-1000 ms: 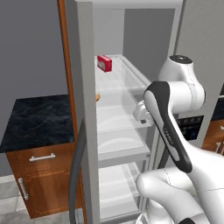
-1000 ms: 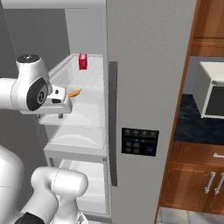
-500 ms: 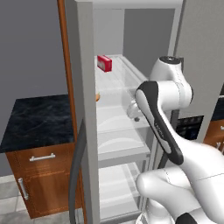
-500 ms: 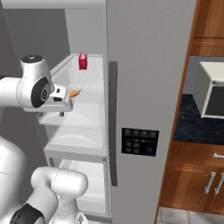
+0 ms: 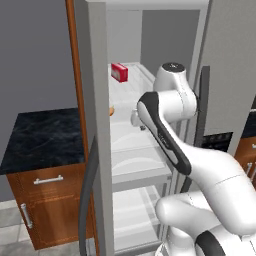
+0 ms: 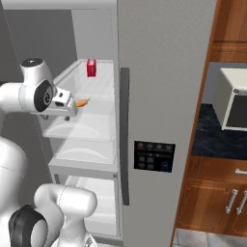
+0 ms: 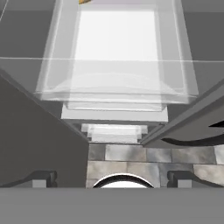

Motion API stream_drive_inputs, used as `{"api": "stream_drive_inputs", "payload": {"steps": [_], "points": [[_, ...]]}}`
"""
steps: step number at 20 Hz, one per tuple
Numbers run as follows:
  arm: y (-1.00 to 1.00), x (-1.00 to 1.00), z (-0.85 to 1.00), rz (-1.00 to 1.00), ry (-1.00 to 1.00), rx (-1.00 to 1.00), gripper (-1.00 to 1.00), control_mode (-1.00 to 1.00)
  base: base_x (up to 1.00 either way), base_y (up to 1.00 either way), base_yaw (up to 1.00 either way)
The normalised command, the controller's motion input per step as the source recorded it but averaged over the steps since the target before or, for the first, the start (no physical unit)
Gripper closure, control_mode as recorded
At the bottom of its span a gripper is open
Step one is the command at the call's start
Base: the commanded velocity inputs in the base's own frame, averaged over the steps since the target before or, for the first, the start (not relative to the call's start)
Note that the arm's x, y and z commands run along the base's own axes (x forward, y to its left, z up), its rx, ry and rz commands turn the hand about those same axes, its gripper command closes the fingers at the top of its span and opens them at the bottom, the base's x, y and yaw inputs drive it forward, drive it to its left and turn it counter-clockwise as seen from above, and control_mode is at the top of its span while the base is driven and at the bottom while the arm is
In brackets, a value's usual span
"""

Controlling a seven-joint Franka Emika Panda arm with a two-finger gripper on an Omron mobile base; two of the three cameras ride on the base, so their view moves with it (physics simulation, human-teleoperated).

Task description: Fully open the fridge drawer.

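Observation:
The fridge drawer [image 7: 116, 89] is a shallow clear tray with low walls and a curved front, lying below my hand across the grey fridge's width. From the base cameras the fridge drawer [image 5: 131, 141] [image 6: 88, 127] sits under the top shelf. My gripper [image 7: 112, 180] hangs above and just in front of its front edge, pointing down, open, with its fingertips [image 7: 43, 178] wide apart and nothing between them. The gripper [image 5: 136, 119] [image 6: 59, 114] is level with the shelf's front.
A red box [image 5: 119, 72] [image 6: 90, 67] stands at the back of the top shelf, with an orange carrot [image 6: 82, 102] below, at the back of the clear drawer. Deeper clear bins [image 5: 132, 167] lie lower down. The fridge's door edge [image 5: 97, 130] stands left; its closed door [image 6: 159, 96] is right.
My hand and wrist have swung left in the left base view, closer to the fridge's shelf front. The drawer has not visibly moved.

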Motion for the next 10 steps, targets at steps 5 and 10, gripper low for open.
{"api": "stream_drive_inputs", "payload": {"steps": [5, 10], "points": [[0.00, 0.55, -0.04, -0.10, -0.03, 0.00, -1.00, -1.00, 0.00, 0.00, 0.00], [0.02, 0.51, -0.06, -0.03, -0.01, 0.00, -1.00, -1.00, 0.00, 0.00, 0.00]]}}
